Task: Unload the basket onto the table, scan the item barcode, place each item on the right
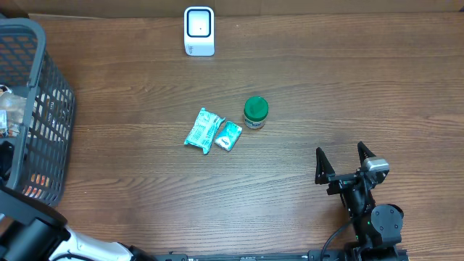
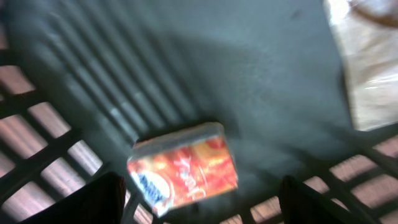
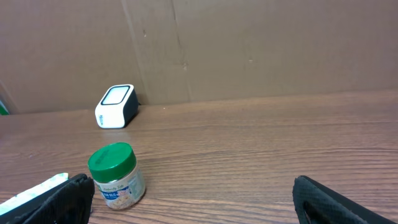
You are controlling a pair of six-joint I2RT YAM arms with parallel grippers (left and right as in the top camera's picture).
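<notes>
Step in hand, as I judge it: the pick. The left hand [image 2: 200,208] is down inside the grey basket [image 1: 51,94], which sits at the left edge of the overhead frame. Its fingers [image 2: 93,199] stand wide apart in the lower corners of the left wrist view. The orange packet [image 2: 183,167] lies flat on the basket floor between them, nearer the left one. Nothing is gripped. I see no contact, though the view is blurred.

Next move, as I read it: lower, close across the packet and lift it clear of the basket wall. Then carry it to the scanner [image 1: 199,30] at top centre of the overhead frame, barcode side to the window. The barcode is not visible from here.

Basket contents: the orange packet, plus a pale wrapped item [image 2: 367,62] at upper right of the wrist view.

On the tabletop [image 1: 326,87], mid-frame: two teal packets [image 1: 203,130], with a green-lidded jar [image 1: 255,112] just right of them.

Right hand [image 1: 344,161], lower right: fully open, empty, well apart from everything.
</notes>
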